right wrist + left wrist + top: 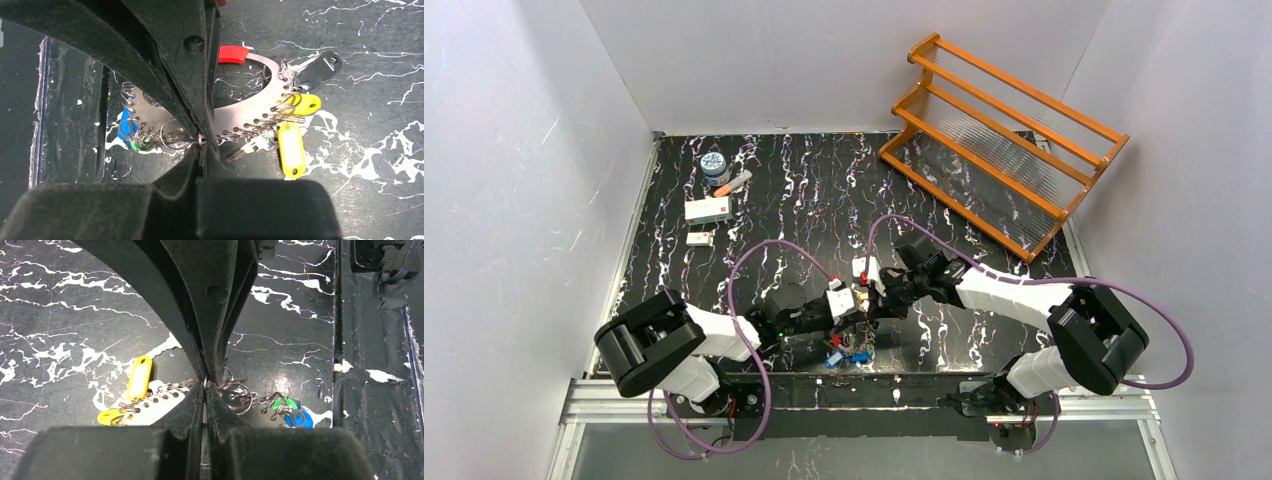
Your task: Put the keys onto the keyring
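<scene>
The keyring [240, 112] is a curved silvery band hung with several small wire rings and tags. Yellow tags [291, 150], a red one [233, 54] and a blue one [122, 131] show in the right wrist view. A silver key [247, 149] lies by the yellow tag, and a black-headed key [320, 67] lies further off. My left gripper [205, 384] and right gripper [200, 141] meet tip to tip over the keyring [849, 350]. Both are shut, pinching its thin wire [150, 410] between them. Green and blue tags [295, 412] lie at the front.
An orange wooden rack [1004, 140] stands at the back right. A small jar [714, 165], an orange marker [734, 183] and two small boxes [708, 209] sit at the back left. The table's near edge and metal rail [854, 395] run just in front of the keyring.
</scene>
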